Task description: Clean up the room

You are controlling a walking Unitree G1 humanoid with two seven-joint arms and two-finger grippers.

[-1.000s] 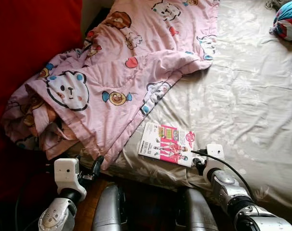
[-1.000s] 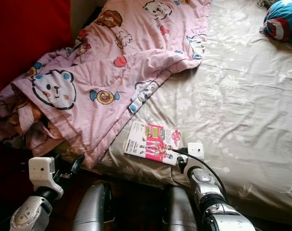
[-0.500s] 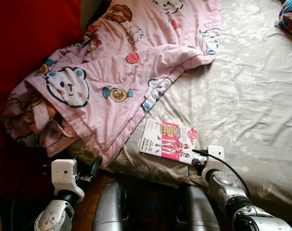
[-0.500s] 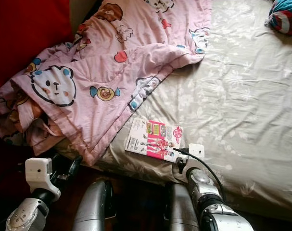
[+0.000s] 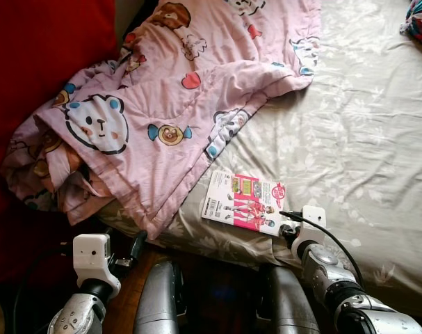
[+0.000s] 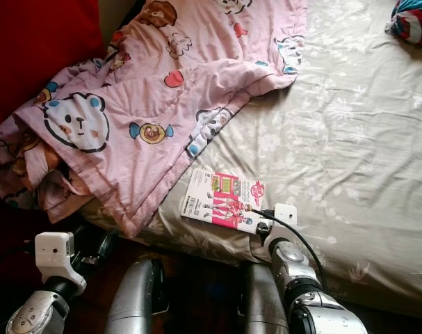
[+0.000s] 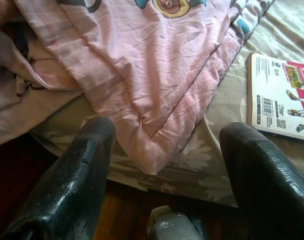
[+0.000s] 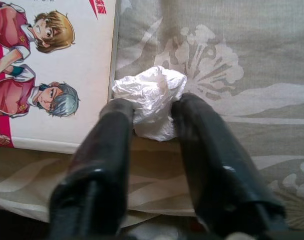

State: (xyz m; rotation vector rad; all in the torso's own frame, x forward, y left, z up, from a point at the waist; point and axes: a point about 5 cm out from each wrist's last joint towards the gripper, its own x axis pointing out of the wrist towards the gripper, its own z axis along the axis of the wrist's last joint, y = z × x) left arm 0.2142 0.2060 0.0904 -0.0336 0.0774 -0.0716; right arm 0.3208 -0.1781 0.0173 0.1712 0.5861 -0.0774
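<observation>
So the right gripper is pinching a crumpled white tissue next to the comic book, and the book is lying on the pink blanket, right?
Not quite. The right gripper does pinch the crumpled white tissue beside the comic book, but the book lies on the grey floral bedsheet, clear of the pink blanket. The left eye view shows this.
</observation>
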